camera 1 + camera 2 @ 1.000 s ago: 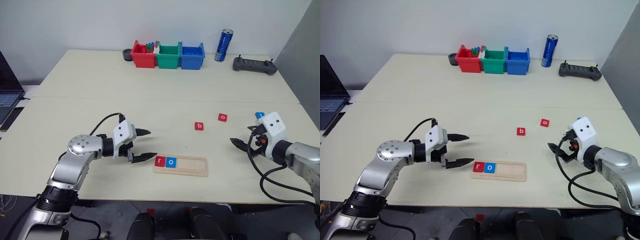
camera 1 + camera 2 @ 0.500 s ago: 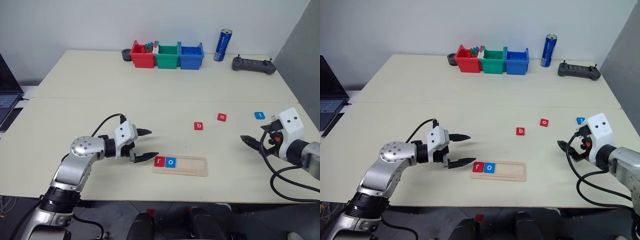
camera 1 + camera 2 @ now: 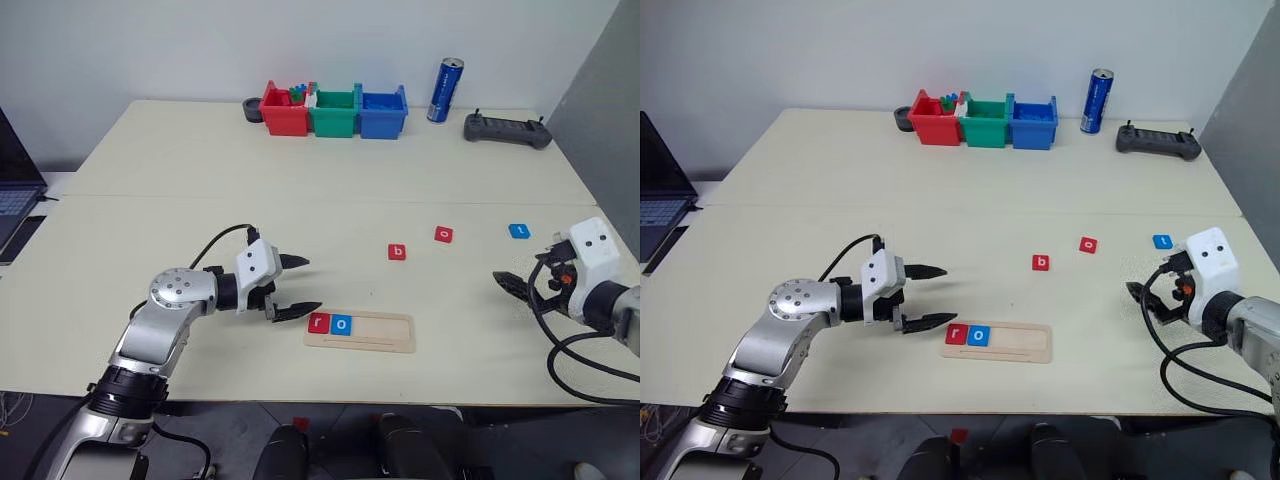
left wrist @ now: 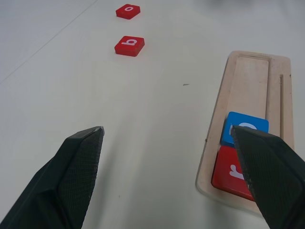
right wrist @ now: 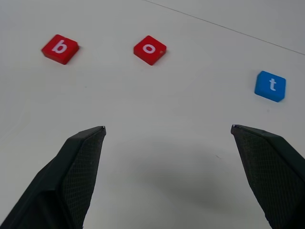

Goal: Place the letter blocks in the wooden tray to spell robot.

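Table (image 3: 300,190), pale and wide, is stretching out ahead of you, with three coloured bins (image 3: 335,110), a blue can (image 3: 446,90) and a dark controller (image 3: 508,130) sitting along its far edge, well apart from the work. Nearer to you, the wooden tray (image 3: 360,331) is lying with its long axis running left to right, and it is already holding the red r block (image 3: 318,322) and the blue o block (image 3: 342,324) side by side at its left end, leaving the rest of the groove bare. Your left gripper (image 3: 299,287) is hovering just beside that left end with its fingers spread wide and nothing between them. Your right gripper (image 3: 1143,297) is hanging over the right side of the table, likewise spread wide and carrying nothing. Beyond the tray, three loose tiles are lying flat in a rough row: the red b block (image 3: 397,252) closest to the tray, the red o block (image 3: 444,234) to its right, and the blue t block (image 3: 518,231) furthest right. You are probably wanting the b next; it is lying beyond the tray's bare middle, roughly between your two grippers, ahead and to the left of the right one.
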Controlling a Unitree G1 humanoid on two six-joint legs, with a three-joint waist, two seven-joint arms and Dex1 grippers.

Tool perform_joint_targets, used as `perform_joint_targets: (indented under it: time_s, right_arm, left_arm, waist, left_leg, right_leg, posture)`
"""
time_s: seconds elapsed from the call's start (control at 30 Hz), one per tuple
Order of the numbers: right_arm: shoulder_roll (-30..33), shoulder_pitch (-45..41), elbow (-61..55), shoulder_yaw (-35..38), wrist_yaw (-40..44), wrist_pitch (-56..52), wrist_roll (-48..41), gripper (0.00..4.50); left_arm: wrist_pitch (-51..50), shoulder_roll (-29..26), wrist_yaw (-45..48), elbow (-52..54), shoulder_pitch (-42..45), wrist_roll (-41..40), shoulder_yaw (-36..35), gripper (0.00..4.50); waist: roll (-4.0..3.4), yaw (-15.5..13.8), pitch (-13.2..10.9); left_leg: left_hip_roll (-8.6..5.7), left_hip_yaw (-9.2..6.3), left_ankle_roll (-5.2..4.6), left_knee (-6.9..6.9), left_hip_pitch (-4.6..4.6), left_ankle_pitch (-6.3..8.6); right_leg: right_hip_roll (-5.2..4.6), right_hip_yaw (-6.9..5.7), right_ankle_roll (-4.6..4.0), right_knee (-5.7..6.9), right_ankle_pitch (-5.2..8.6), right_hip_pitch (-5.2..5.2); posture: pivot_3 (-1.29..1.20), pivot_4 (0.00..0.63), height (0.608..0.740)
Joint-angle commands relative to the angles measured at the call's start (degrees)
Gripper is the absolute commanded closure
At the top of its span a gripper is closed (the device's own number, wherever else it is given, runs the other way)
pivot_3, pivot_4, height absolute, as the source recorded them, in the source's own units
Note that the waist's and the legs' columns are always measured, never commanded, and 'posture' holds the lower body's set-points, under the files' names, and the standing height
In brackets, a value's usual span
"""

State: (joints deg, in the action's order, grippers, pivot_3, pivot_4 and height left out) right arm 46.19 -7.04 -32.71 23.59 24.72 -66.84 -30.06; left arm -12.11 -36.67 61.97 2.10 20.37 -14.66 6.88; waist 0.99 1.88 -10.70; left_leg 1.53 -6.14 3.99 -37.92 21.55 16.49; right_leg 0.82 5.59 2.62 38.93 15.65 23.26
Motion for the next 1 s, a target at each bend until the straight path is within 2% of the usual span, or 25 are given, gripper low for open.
perform_joint_targets:
  time_s: [0.03,1.0]
  right_arm:
    - [0.6,-0.5,-0.1,1.6,-0.9,1.8,1.4,0.00]
    - [-0.8,-2.0,2.4,-3.8,0.3,9.3,2.1,0.00]
  left_arm:
    - [0.6,0.4,0.0,0.6,1.3,0.1,0.1,0.03]
    - [-0.4,0.0,-0.4,1.8,1.5,-0.8,-1.3,0.03]
  waist:
    - [0.00,0.0,0.0]
    - [0.00,0.0,0.0]
  left_leg:
    - [0.00,0.00,0.00,0.00,0.00,0.00]
    - [0.00,0.00,0.00,0.00,0.00,0.00]
  right_leg:
    - [0.00,0.00,0.00,0.00,0.00,0.00]
    - [0.00,0.00,0.01,0.00,0.00,0.00]
  posture:
    - [0.00,0.150,0.740]
    - [0.00,0.150,0.740]
